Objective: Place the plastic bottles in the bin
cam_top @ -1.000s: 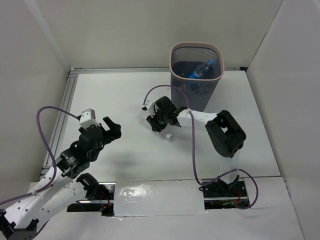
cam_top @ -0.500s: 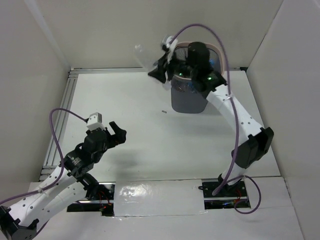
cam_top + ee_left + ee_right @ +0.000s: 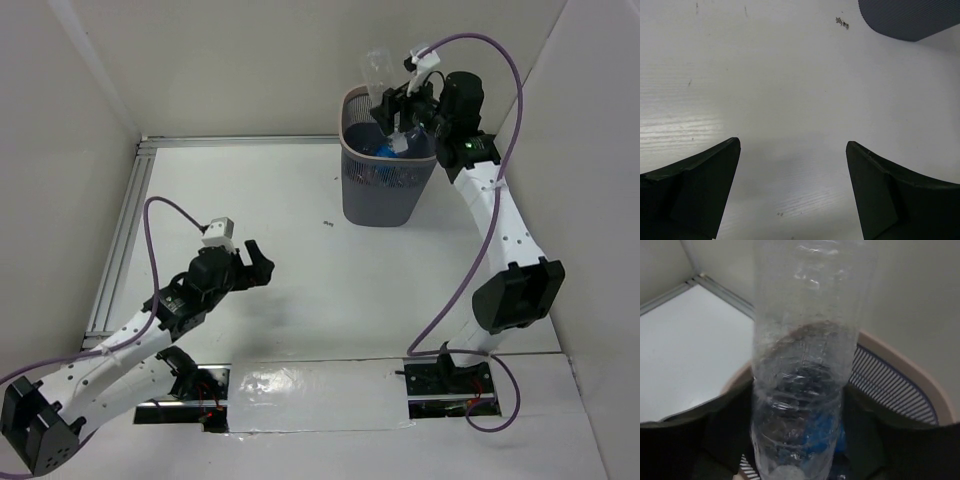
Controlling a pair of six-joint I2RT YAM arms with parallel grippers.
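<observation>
A plain clear plastic bottle (image 3: 378, 72) stands upside down over the bin (image 3: 388, 200), a dark grey mesh basket with a pale pink rim. My right gripper (image 3: 397, 108) is open, one finger on each side of the bottle above the bin's mouth. The right wrist view has the clear bottle (image 3: 800, 365) filling the middle, cap downward, with the bin rim (image 3: 900, 365) behind it. A blue-labelled bottle (image 3: 385, 152) lies inside the bin. My left gripper (image 3: 258, 262) hangs open over bare table, its fingers (image 3: 700, 185) wide apart and empty.
White walls close in the table at the back and both sides. A metal rail (image 3: 125, 240) runs along the left edge. A small dark speck (image 3: 326, 223) lies on the table left of the bin, seen near the bin's base (image 3: 910, 20) in the left wrist view.
The right arm swung the clear bottle up from the table to above the bin, and its jaws have parted. The left arm edged right and forward, still open.
</observation>
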